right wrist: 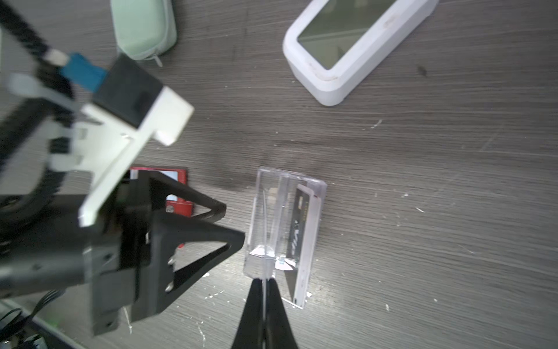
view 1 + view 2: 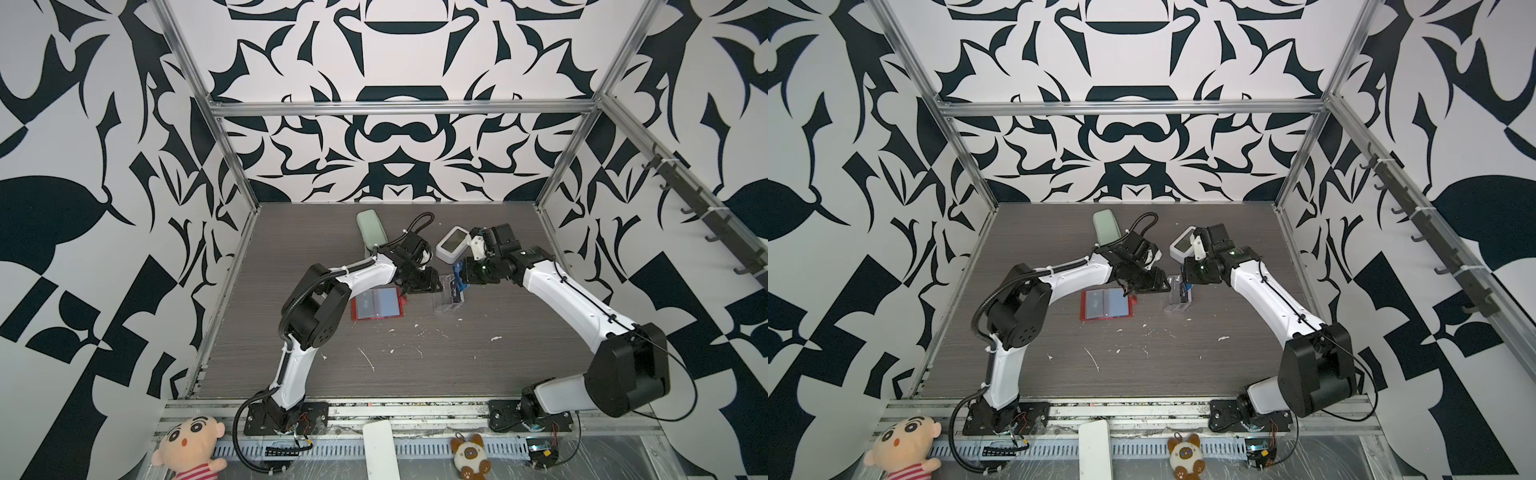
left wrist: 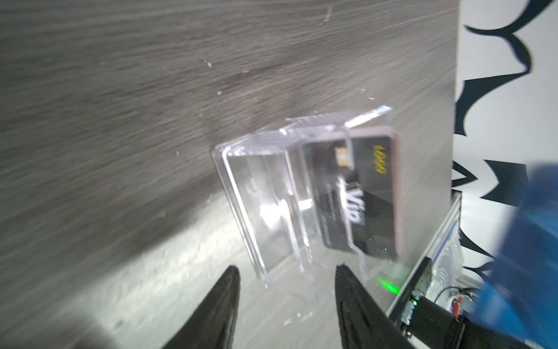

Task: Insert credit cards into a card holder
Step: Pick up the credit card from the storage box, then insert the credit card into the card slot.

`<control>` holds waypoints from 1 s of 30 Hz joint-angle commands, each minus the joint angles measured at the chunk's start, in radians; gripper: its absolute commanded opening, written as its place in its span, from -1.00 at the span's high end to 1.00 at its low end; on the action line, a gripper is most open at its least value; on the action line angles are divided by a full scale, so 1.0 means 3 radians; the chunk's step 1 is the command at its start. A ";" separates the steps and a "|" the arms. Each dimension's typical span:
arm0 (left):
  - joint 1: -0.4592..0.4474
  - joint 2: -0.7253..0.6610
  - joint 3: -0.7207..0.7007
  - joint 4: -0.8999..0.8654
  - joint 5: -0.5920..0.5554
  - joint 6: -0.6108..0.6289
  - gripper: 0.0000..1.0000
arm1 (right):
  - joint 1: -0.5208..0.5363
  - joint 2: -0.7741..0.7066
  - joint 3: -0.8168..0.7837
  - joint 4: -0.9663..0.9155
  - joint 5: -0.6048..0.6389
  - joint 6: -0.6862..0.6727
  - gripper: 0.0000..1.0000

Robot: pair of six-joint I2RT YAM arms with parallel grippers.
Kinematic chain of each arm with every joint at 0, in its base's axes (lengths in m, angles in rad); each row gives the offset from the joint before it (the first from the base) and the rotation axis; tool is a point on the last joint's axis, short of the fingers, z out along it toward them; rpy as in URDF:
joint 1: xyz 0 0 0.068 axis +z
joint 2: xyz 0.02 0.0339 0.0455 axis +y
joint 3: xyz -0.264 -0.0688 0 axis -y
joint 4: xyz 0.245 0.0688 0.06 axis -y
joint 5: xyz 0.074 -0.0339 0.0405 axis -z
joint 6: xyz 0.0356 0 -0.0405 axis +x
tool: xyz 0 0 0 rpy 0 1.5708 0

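Holder (image 2: 376,305) red, open flat | VIP card (image 3: 359,196) blk, upright | blue card (image 3: 528,241) blurred

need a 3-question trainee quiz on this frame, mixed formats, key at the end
1. True or false: the card holder lies open on the table.
2. Fill in: the right tool, by the clear stand, is shut on a ___ card.
3. The left tool is: A) gripping the card holder B) open, holding nothing C) gripping the clear stand.

Key: 1 true. 2 blue; the blue card is in its grip. 3 B.
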 commanded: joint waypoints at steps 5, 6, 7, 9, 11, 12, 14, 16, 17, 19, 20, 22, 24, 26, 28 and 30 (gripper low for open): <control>0.0050 -0.0745 -0.0606 0.0206 -0.0579 0.0185 -0.15 | 0.0142 0.0030 -0.0029 0.0409 -0.0443 0.0114 1.00; 0.0076 -0.0822 -0.0697 0.0216 -0.0615 0.0175 -0.15 | 0.0177 0.0059 -0.0025 0.0449 -0.0461 0.0134 1.00; 0.0116 -0.0908 -0.0809 0.0228 -0.0646 0.0168 -0.15 | 0.0230 0.0094 -0.0015 0.0495 -0.0465 0.0162 1.00; 0.0202 -0.1082 -0.1014 0.0243 -0.0694 0.0139 -0.15 | 0.0327 0.0158 0.0008 0.0572 -0.0468 0.0192 1.00; 0.0305 -0.1247 -0.1221 0.0222 -0.0732 0.0134 -0.15 | 0.0428 0.0244 0.0044 0.0643 -0.0473 0.0231 1.00; 0.0365 -0.1323 -0.1310 0.0198 -0.0752 0.0129 -0.15 | 0.0484 0.0289 0.0066 0.0676 -0.0479 0.0259 1.00; 0.0480 -0.1478 -0.1490 0.0170 -0.0784 0.0119 -0.14 | 0.0577 0.0375 0.0107 0.0747 -0.0480 0.0297 1.00; 0.0598 -0.1636 -0.1650 0.0158 -0.0810 0.0113 -0.14 | 0.0668 0.0470 0.0136 0.0830 -0.0499 0.0341 1.00; 0.0654 -0.1718 -0.1756 0.0158 -0.0822 0.0109 -0.14 | 0.0713 0.0529 0.0158 0.0870 -0.0521 0.0370 1.00; 0.0782 -0.1852 -0.1913 0.0124 -0.0828 0.0098 -0.15 | 0.0784 0.0637 0.0185 0.0960 -0.0564 0.0433 1.00; 0.0862 -0.1908 -0.1972 0.0109 -0.0820 0.0093 -0.14 | 0.0820 0.0696 0.0194 0.1012 -0.0595 0.0465 1.00; 0.0968 -0.1995 -0.2112 0.0089 -0.0819 0.0093 -0.14 | 0.0879 0.0808 0.0234 0.1093 -0.0652 0.0523 1.00; 0.1087 -0.2042 -0.2214 0.0068 -0.0810 0.0088 -0.14 | 0.0937 0.0920 0.0270 0.1172 -0.0701 0.0564 1.00; 0.1236 -0.2047 -0.2306 0.0074 -0.0779 0.0081 -0.14 | 0.0992 0.1038 0.0311 0.1236 -0.0762 0.0613 1.00; 0.1343 -0.2022 -0.2393 0.0112 -0.0722 0.0058 -0.13 | 0.1035 0.1141 0.0357 0.1274 -0.0818 0.0651 1.00; 0.1438 -0.1988 -0.2476 0.0173 -0.0649 0.0030 -0.12 | 0.1064 0.1245 0.0388 0.1329 -0.0895 0.0704 1.00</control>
